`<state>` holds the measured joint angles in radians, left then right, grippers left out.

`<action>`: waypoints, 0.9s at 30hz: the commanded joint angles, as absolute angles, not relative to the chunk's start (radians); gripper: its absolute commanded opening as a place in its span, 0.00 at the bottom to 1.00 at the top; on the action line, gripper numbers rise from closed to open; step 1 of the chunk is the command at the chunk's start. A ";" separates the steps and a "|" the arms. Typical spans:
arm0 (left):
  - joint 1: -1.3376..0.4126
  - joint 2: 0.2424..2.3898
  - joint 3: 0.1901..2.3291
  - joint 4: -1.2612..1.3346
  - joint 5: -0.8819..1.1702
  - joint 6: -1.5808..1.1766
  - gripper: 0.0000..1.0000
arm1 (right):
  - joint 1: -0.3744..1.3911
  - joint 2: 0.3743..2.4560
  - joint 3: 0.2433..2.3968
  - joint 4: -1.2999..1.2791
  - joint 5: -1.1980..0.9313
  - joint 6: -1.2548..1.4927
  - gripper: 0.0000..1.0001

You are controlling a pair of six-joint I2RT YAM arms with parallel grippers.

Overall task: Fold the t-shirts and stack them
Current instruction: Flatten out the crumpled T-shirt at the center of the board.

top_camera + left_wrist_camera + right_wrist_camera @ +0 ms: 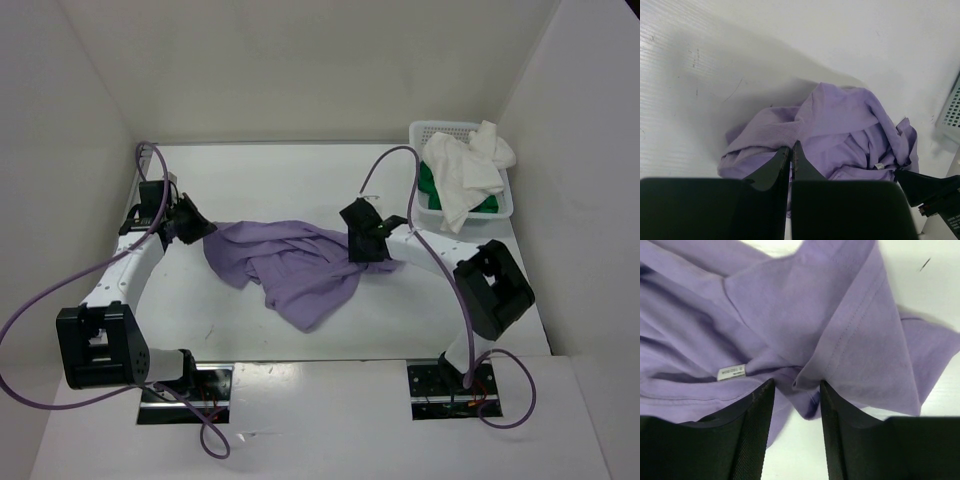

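Spreading the lavender shirt [290,270] seems the step in hand. The left hand [791,148] is pinched shut on its left edge, and the right hand [796,383] stands part-open astride its right hem. Next, that hand should close and both draw apart.

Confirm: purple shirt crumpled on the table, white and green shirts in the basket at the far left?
No: the basket sits far right, per the top view. Rest holds: purple shirt crumpled on the table, white shirt and green shirt in the basket.
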<state>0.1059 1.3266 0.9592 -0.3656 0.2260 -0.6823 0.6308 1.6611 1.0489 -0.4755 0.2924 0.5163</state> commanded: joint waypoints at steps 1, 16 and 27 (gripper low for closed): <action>0.104 1.333 0.968 -0.334 0.241 -0.660 0.00 | 0.638 1.591 1.111 -0.476 0.330 0.511 0.47; 0.104 1.333 0.968 -0.325 0.250 -0.660 0.00 | 0.638 1.655 1.098 -0.512 0.400 0.554 0.40; 0.104 1.333 0.959 -0.316 0.259 -0.660 0.00 | 0.638 1.677 1.080 -0.512 0.364 0.545 0.40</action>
